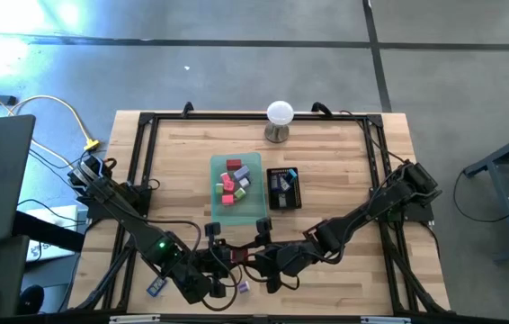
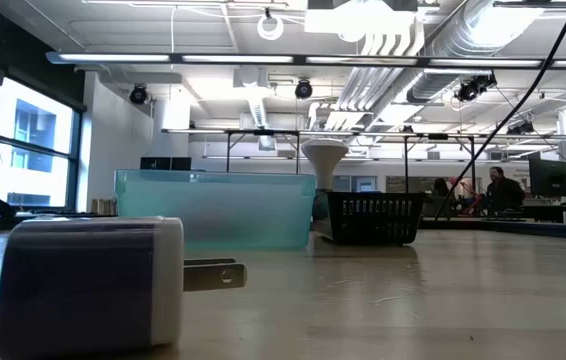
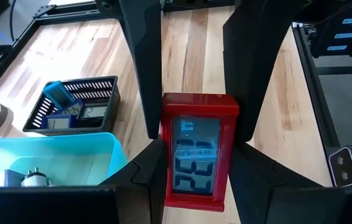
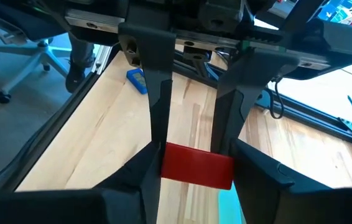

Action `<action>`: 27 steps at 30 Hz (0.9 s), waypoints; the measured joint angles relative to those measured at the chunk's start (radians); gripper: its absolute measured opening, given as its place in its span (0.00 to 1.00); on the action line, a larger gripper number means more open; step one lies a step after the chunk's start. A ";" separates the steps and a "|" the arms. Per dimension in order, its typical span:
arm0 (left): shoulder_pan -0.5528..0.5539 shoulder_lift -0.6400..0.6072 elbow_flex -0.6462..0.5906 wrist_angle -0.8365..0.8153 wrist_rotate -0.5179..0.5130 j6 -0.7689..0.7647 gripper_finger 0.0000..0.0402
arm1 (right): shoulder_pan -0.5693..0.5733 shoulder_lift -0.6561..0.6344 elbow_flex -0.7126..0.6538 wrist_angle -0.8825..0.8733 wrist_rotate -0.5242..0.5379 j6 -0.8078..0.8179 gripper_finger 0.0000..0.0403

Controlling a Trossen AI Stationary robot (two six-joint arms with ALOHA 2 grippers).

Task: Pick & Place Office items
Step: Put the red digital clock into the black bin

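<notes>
Closest to the low camera, a white charger block [image 2: 88, 285] is lying on its side with its two metal prongs pointing to the right.

You are looking at a wooden table [image 1: 344, 180] with both arms reaching in to its near edge, where they are meeting each other. Behind them, in the middle of the table, the translucent green tray [image 1: 245, 209] is standing just beside the black mesh tray [image 1: 270, 189]. The green tray is holding pink, red and green office items [image 1: 233, 180], and the mesh tray is holding blue and black pieces [image 1: 283, 183]. A white ball on a metal stand [image 1: 279, 112] is sitting at the far edge, behind the trays.

Your left gripper [image 3: 196, 149] is pinching a red block with a digital display [image 3: 194, 162], one finger on each long side. The right gripper [image 4: 194, 152] is facing it from the opposite direction and is pressing its fingers on the same red block, so both grippers are holding it above the bare wood. The block is not touching the table.

One blue item [image 4: 137, 81] is lying alone near the table frame, on the left arm's side. Far in the room, a person [image 2: 503, 188] is sitting.
</notes>
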 joint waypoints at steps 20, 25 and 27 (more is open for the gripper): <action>-0.001 -0.001 0.000 0.000 -0.001 0.013 0.57 | 0.000 0.000 0.002 -0.107 0.049 0.089 0.37; -0.003 -0.005 0.002 0.000 0.066 0.015 0.57 | 0.002 -0.003 -0.002 -0.325 0.189 0.263 0.37; -0.003 -0.004 0.002 -0.013 0.089 0.016 0.57 | -0.002 -0.008 -0.001 -0.421 0.228 0.363 0.37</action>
